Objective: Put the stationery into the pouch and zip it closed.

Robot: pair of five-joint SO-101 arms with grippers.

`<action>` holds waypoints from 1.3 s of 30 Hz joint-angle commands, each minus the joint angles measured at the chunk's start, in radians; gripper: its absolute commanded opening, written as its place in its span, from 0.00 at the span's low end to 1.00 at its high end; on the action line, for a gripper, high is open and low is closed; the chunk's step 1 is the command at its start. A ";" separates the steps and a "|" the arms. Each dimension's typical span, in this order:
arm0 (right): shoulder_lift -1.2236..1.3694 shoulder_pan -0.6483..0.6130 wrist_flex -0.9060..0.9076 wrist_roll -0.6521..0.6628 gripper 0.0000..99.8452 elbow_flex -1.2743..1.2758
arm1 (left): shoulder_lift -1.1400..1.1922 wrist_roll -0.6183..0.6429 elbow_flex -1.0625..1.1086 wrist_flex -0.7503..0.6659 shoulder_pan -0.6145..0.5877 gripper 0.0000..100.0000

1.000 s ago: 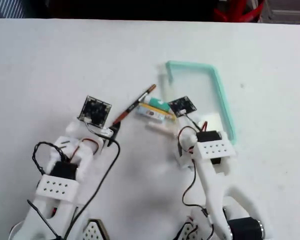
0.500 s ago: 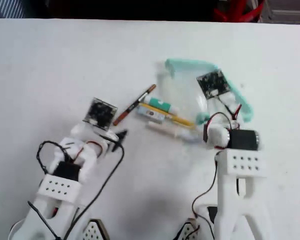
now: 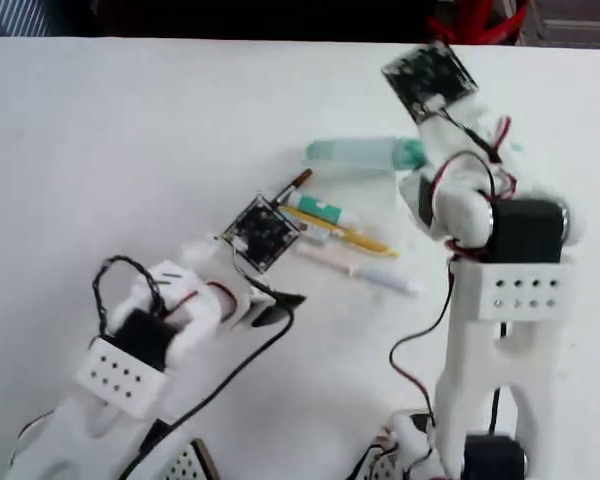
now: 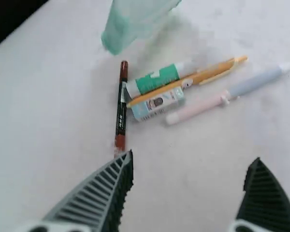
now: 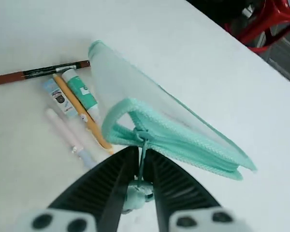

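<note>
Saw the white desk (image 3: 100,120) under all of it. Found the mint-green pouch (image 5: 150,106) next in size, at twelve o'clock of the stationery (image 3: 330,225) in the high view, tilted, gaping along the zip edge at the gripped end, far end down near the pens; could not tell whether that end touched the desk. Found the right hand (image 5: 141,157) at three o'clock of the pouch, clenched on it at the cord of the zip pull (image 5: 135,192). Found the left hand (image 4: 192,159) at seven o'clock of the stationery, released and grasping nothing, above bare desk just short of the pens. Counted five loose pieces on the desk, outside the pouch: a pink-and-blue pen (image 4: 227,94) at the five o'clock edge of the heap, slightly apart; a yellow pen (image 4: 203,75) alongside and touching a green-and-white tube (image 4: 157,79); a brown pen (image 4: 121,108) at the ten o'clock edge, one tip toward the pouch; last, a small blue box (image 4: 157,104) tucked against the yellow pen.
</note>
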 commanded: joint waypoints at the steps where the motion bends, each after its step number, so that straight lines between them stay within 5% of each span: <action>1: 0.073 -0.013 0.068 0.032 0.02 -0.347 | -0.019 -0.057 -0.267 0.144 0.010 0.35; 10: 0.038 -0.071 0.068 0.110 0.02 -0.367 | -0.019 -0.160 -0.460 0.213 0.019 0.35; 18: -0.125 -0.240 0.067 0.164 0.02 -0.213 | -0.166 -0.387 -0.535 0.247 0.054 0.35; 25: -0.237 -0.380 0.067 0.158 0.02 -0.100 | -0.229 -0.407 -0.428 0.262 0.071 0.35; 39: -0.305 -0.575 0.062 0.146 0.02 -0.002 | -0.397 -0.404 -0.117 0.032 0.035 0.35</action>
